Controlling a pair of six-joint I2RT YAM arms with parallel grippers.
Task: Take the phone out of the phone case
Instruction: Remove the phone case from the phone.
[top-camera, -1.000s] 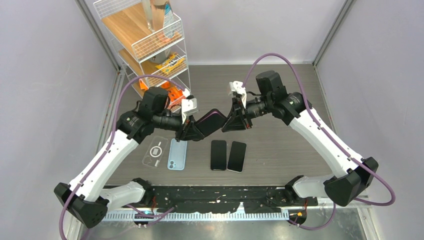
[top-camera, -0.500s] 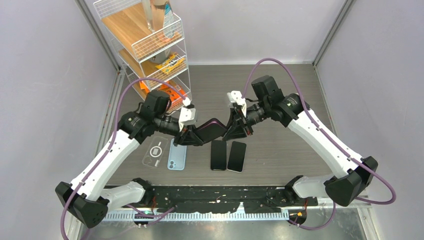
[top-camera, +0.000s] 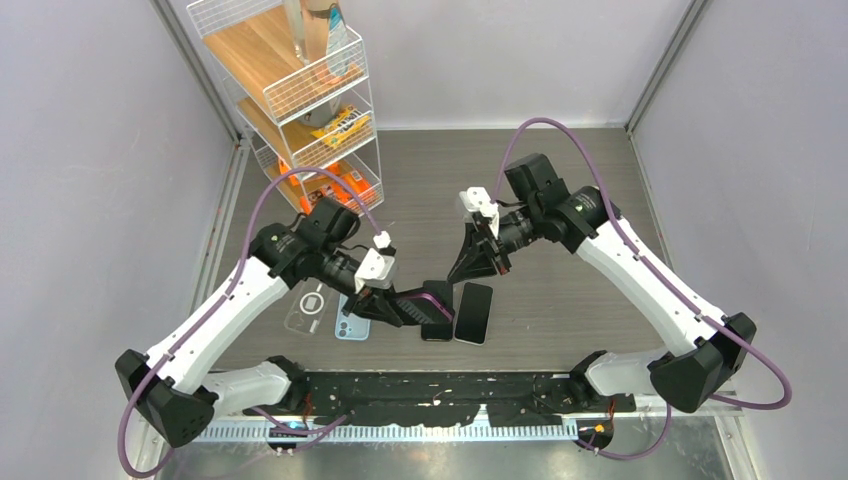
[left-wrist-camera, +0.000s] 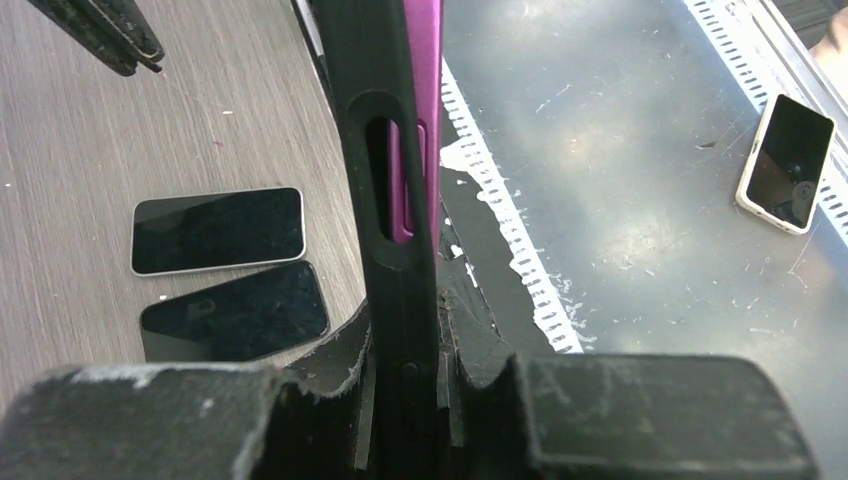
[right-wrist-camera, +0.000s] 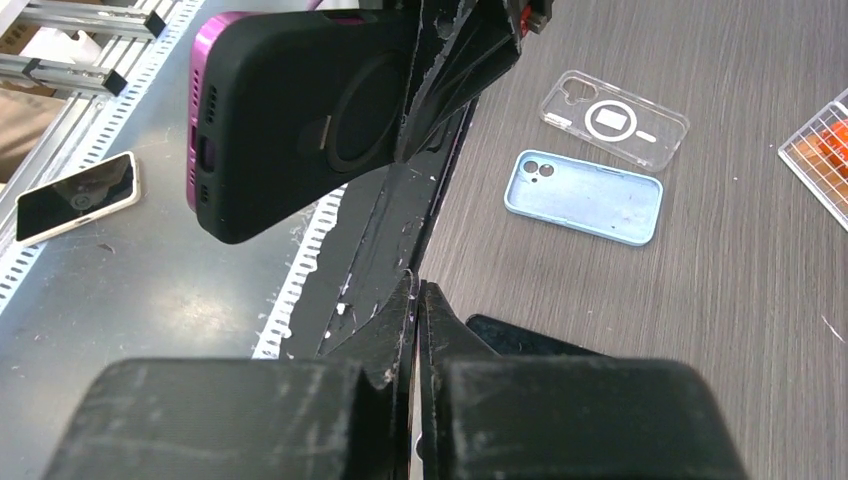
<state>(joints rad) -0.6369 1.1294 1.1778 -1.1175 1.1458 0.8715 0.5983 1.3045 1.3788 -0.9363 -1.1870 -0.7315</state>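
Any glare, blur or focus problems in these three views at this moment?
Top external: evenly lit and sharp, no harsh shadows. Left wrist: the left gripper, clamped on the phone case, is blurred up close, and the metal ledge carries hazy glare patches. Right wrist: the right gripper is out of focus; the blue case is sharp.

The top camera looks down on the table from high, with the arm bases at 6 o'clock. Both wrist cameras sit close behind their fingers and share the phone case near 12 o'clock.
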